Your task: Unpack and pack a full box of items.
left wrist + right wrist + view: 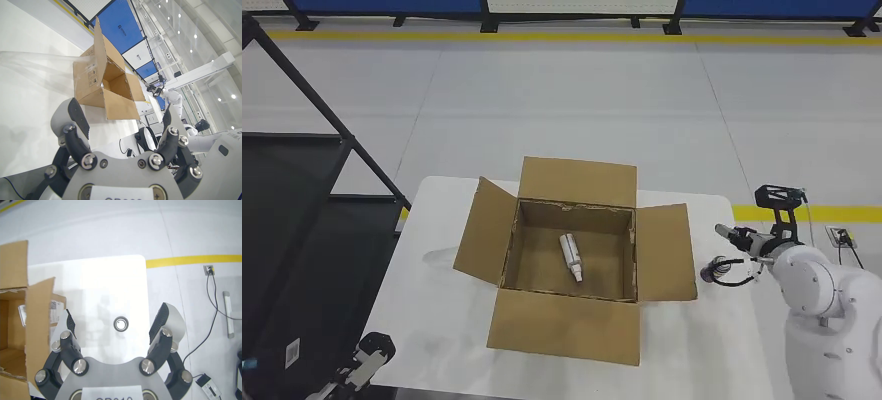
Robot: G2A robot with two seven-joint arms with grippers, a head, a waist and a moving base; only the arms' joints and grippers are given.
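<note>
Pincers both wide open, empty: right gripper (pixel 115 307) just right of cardboard box (pixel 577 182), left gripper (pixel 121 106) off its near-left corner. White bottle (pixel 573 257) lies mid-box. I'd drop right arm to the table, clear of flaps, grip the round can-like item there.

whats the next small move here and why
Probably swing the right tool to the round can-like item standing on the table right of the box. That tool is open and empty, hanging over the table just beside the box's side flap, and the can-like item is the one I can see between its fingers.
</note>
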